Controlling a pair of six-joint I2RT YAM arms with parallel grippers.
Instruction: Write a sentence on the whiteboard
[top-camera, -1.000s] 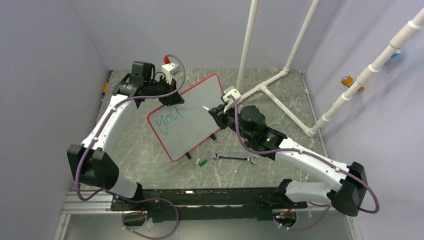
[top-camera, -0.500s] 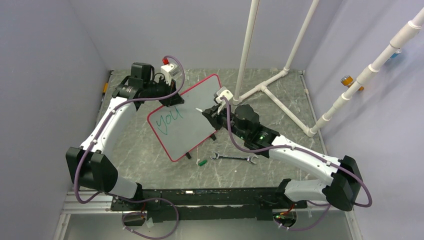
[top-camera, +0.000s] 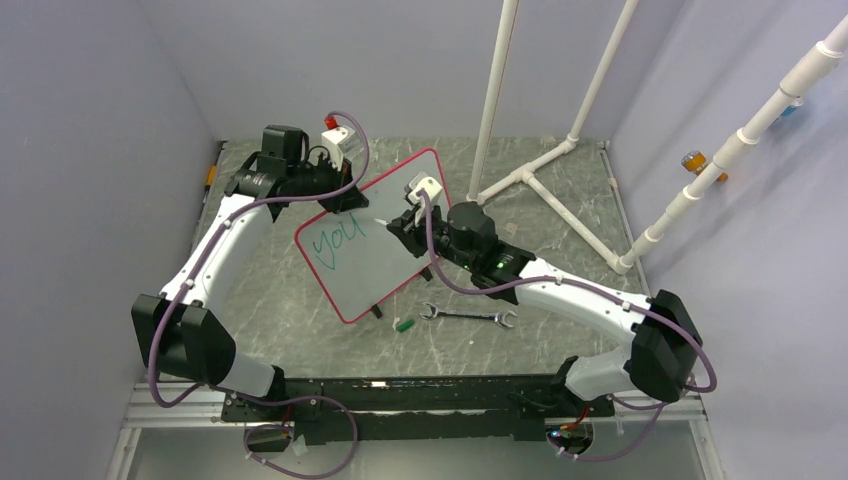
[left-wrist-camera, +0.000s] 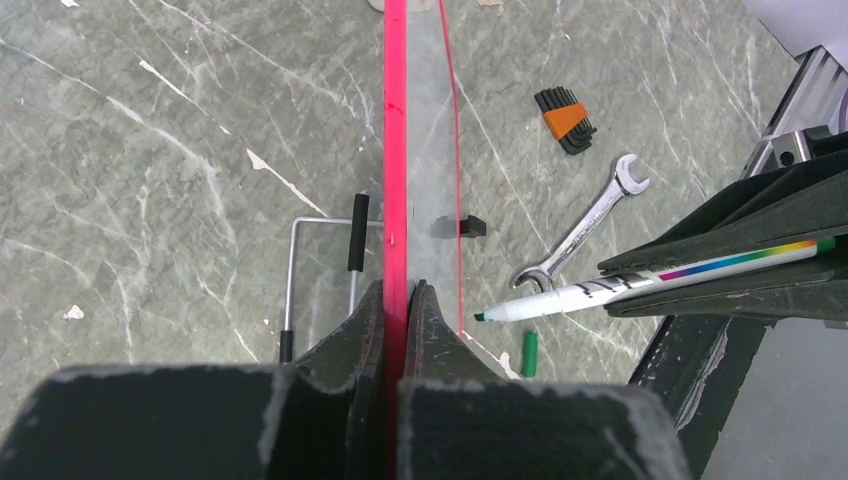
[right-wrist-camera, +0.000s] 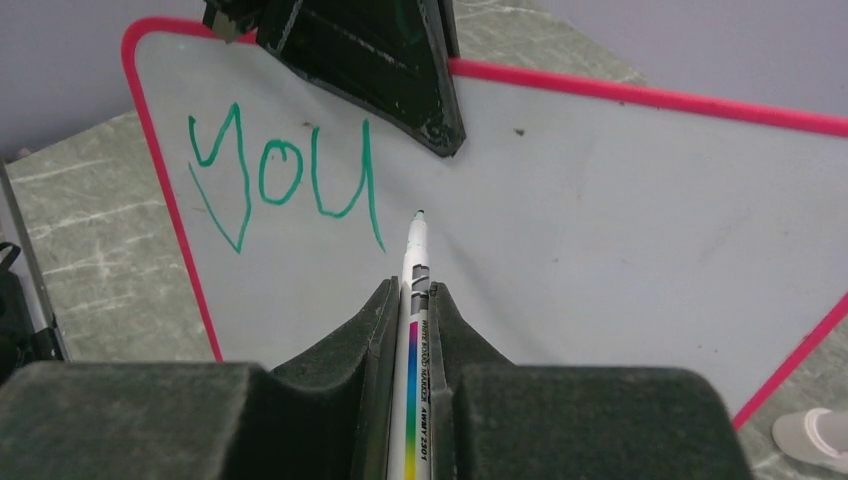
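Our left gripper (left-wrist-camera: 397, 292) clamps the whiteboard (right-wrist-camera: 600, 200) edge; our right gripper (right-wrist-camera: 412, 292) grasps a marker (right-wrist-camera: 414, 245), tip near the sentence (right-wrist-camera: 285, 175).

Marble tbl (top-camera: 280, 300): whiteboard (top-camera: 365, 270) propped, wrench (top-camera: 468, 317), grn cap (top-camera: 404, 324), hex keys (left-wrist-camera: 566, 120), PVC frame (top-camera: 573, 223).
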